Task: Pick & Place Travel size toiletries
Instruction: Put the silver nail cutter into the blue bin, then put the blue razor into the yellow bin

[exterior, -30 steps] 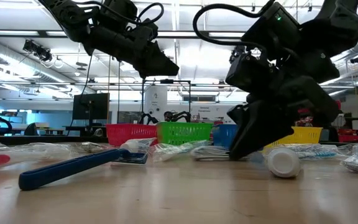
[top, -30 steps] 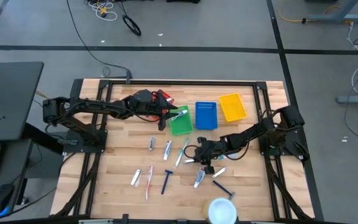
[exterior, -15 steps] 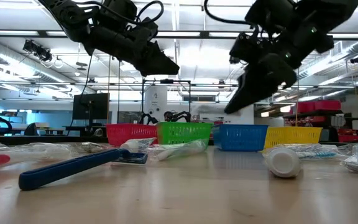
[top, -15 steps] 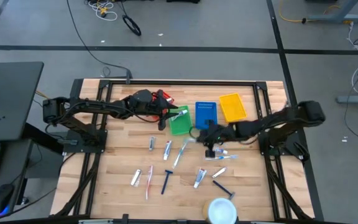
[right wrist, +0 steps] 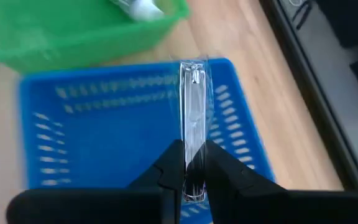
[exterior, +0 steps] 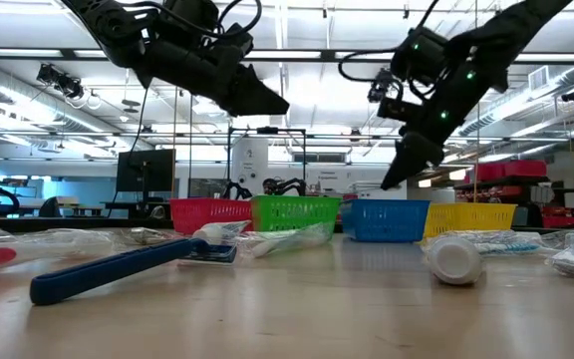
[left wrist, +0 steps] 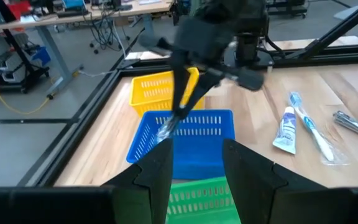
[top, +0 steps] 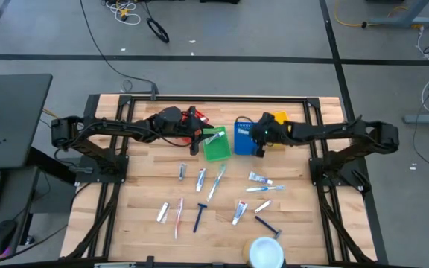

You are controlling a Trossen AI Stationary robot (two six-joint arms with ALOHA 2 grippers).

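Observation:
My right gripper (right wrist: 192,158) hangs over the blue basket (top: 246,138), shut on a slim silvery item in clear wrap (right wrist: 191,106). My left gripper (left wrist: 194,168) stands open beside the green basket (top: 216,147), with nothing between its fingers. A white tube (right wrist: 135,7) lies in the green basket. Other toiletries lie flat on the wood: white tubes (top: 201,179), pale toothbrushes (top: 218,182) and a blue razor (top: 199,216). My right gripper pinches one end (right wrist: 192,177) of the wrapped silvery item between its two fingers. The item runs along the fingers and sticks out past their tips. The fingers slant downward from the table's right side. The item's free end (left wrist: 166,127) hangs clear above the blue basket.
A yellow basket (top: 276,126) stands right of the blue one, and a red basket (top: 197,117) shows partly behind my left arm. A round white disc (top: 263,251) lies at the near edge. A dark razor (top: 268,225) lies near it.
My right gripper has risen from the middle of the table and travelled toward the far edge, tipping less steeply, until it hangs over the blue basket. The wrapped silvery item has gone with it, lifted clear of the wood.

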